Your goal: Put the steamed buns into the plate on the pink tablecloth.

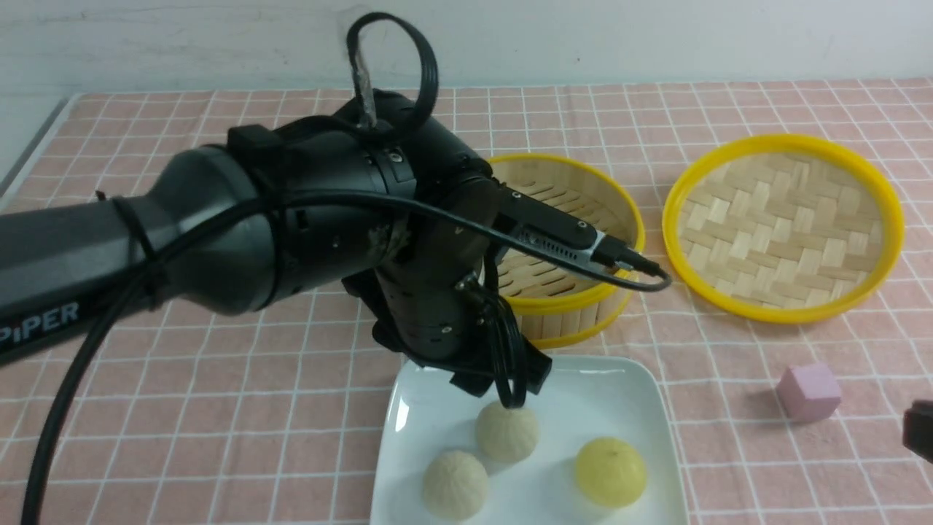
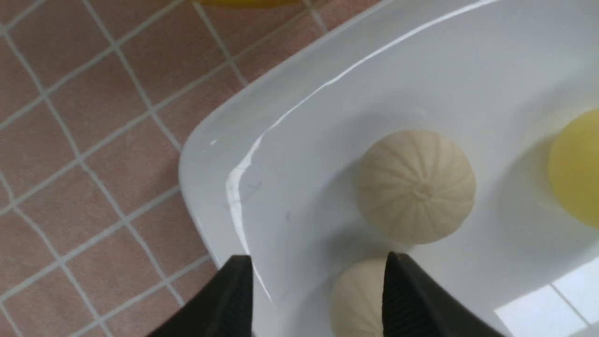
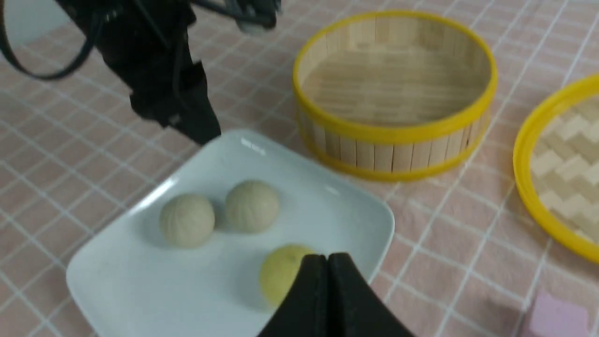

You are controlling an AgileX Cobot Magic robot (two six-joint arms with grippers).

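The white square plate lies on the pink tablecloth at the near centre. It holds all three steamed buns: two pleated beige ones and a smooth yellow one. My left gripper hangs open just above the plate's far edge, over the beige buns. In the left wrist view its fingers stand wide apart, one beige bun below them and another beyond. My right gripper is shut and empty, raised well off to the right of the plate.
An empty bamboo steamer stands just behind the plate, partly behind my left arm. Its woven lid lies to the right. A small pink cube sits on the cloth at the right, close to my right gripper.
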